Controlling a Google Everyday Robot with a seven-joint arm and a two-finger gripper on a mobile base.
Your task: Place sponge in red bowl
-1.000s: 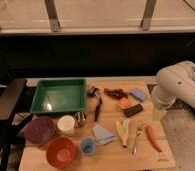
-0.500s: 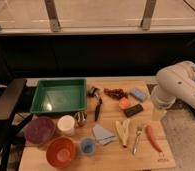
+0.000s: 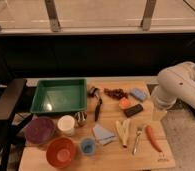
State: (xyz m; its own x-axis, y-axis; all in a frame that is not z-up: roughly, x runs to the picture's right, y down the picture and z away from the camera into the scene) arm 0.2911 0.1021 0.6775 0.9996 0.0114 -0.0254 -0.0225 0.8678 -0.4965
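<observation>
The light-blue sponge [image 3: 138, 94] lies on the wooden table near its back right corner. The red bowl [image 3: 60, 152] stands at the front left, with nothing inside it. My white arm [image 3: 181, 89] hangs over the table's right edge. The gripper [image 3: 159, 111] is at the arm's lower end, right of and a little in front of the sponge and apart from it. It is far from the bowl.
A green tray [image 3: 58, 95] sits back left. A purple bowl [image 3: 39, 131], a white cup [image 3: 66, 125], a small blue cup [image 3: 87, 146] and a folded pale-blue cloth [image 3: 103, 134] lie around the red bowl. A black brush [image 3: 97, 105], an orange item [image 3: 124, 104], a fork [image 3: 138, 139] and a carrot [image 3: 153, 137] lie mid-right.
</observation>
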